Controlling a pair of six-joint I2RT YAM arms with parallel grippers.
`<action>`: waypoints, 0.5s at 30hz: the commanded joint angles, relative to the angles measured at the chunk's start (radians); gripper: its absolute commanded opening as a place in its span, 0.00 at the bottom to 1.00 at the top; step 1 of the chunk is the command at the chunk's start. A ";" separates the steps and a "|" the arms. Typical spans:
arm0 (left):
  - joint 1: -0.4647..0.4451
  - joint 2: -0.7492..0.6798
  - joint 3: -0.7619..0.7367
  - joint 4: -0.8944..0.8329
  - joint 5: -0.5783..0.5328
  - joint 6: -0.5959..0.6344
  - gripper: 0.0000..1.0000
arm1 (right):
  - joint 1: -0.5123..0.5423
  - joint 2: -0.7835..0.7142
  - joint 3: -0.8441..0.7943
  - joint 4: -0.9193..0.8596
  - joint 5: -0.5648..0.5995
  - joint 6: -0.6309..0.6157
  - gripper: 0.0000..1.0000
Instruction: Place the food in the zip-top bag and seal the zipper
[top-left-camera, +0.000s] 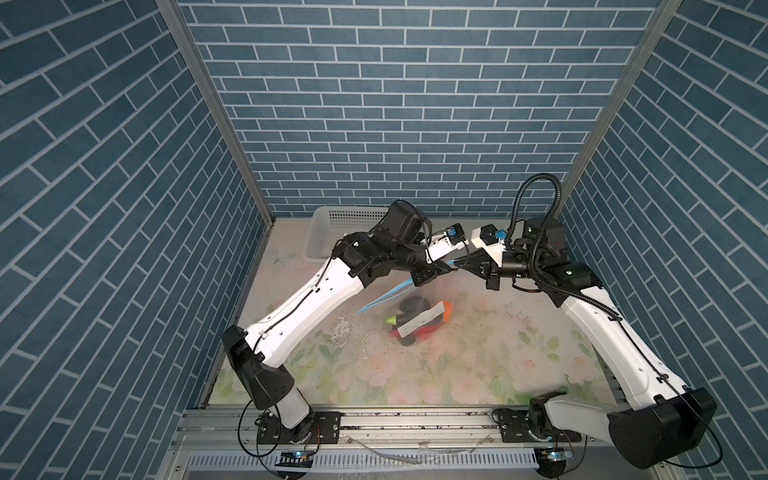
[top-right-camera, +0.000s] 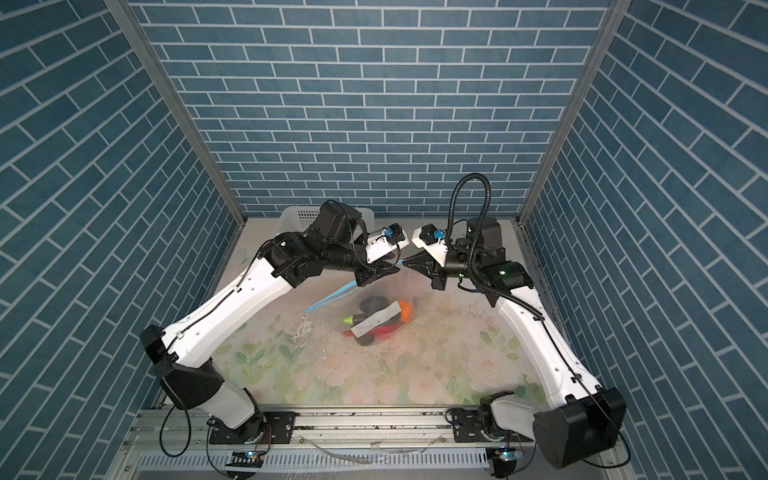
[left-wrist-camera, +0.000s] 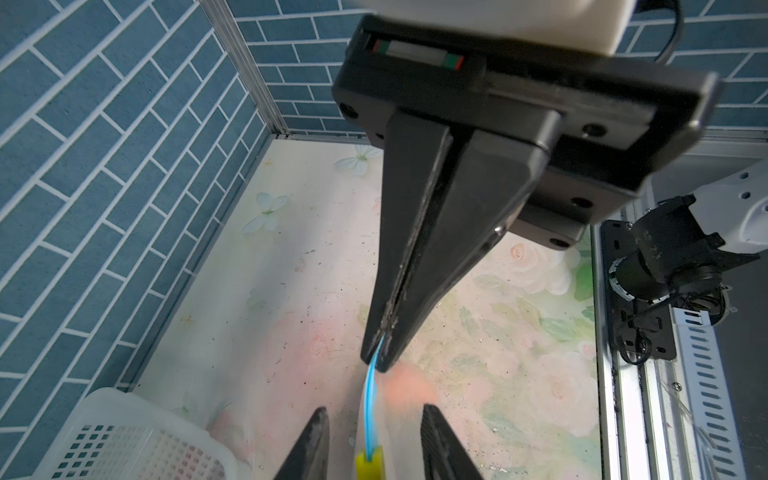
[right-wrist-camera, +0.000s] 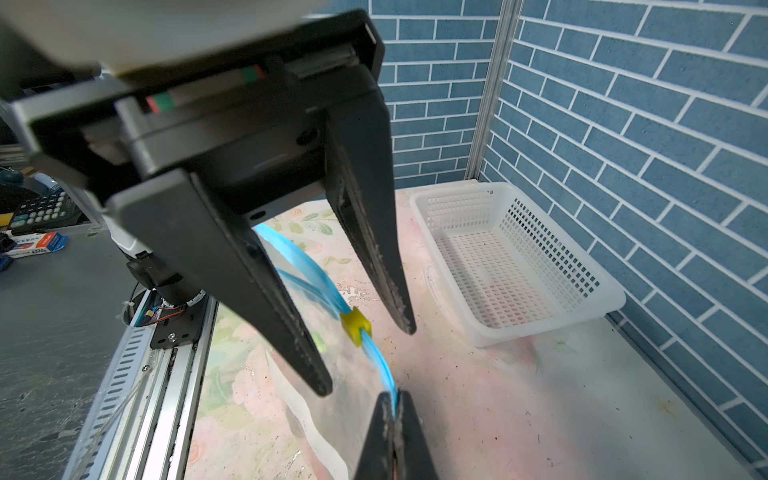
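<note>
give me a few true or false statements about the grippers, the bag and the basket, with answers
1. The right gripper is shut on the zipper. True.
2. The left gripper is clamped on the yellow slider. False: its jaws stand open on either side of the slider, apart from it.
3. The food lies in the white basket. False: nothing shows in the basket; the food sits in the zip-top bag.
4. The zipper is not yet fully closed. True.

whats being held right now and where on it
The right gripper is clamped on the zipper, on its blue strip near one end. The left gripper stands open around the yellow slider, not gripping it.
</note>
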 joint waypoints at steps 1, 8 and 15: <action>-0.002 0.009 0.023 -0.026 0.003 -0.013 0.32 | -0.003 -0.014 0.043 0.032 -0.034 -0.009 0.00; -0.003 0.005 0.024 -0.030 0.003 -0.020 0.14 | -0.002 -0.015 0.039 0.033 -0.034 -0.009 0.00; -0.001 -0.005 0.018 -0.032 0.001 -0.019 0.06 | -0.002 -0.020 0.038 0.032 -0.028 -0.010 0.00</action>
